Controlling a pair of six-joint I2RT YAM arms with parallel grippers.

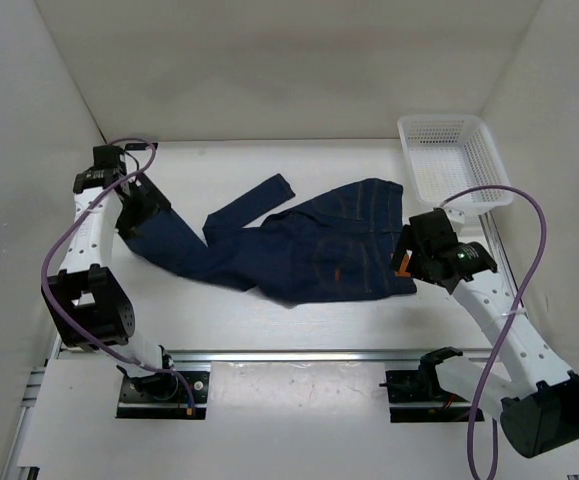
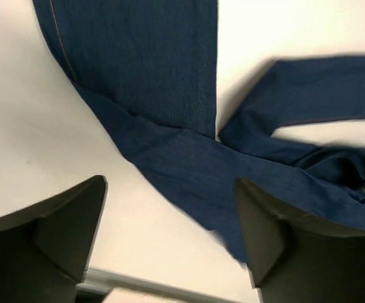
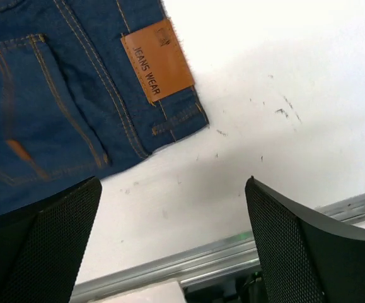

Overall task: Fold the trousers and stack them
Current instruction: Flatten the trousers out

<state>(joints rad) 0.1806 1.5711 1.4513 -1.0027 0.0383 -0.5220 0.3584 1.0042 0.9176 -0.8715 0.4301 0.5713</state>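
White worktop (image 1: 269,322) inside white walls (image 1: 269,70), jeans (image 1: 309,255) sprawled; only right wrist and top views show their tan label (image 3: 157,60); both jaws released.

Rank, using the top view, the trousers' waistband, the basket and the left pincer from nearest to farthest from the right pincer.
1. Waistband, just left of the right pincer.
2. Basket, behind it, at the back right.
3. Left pincer, far off on the left side.
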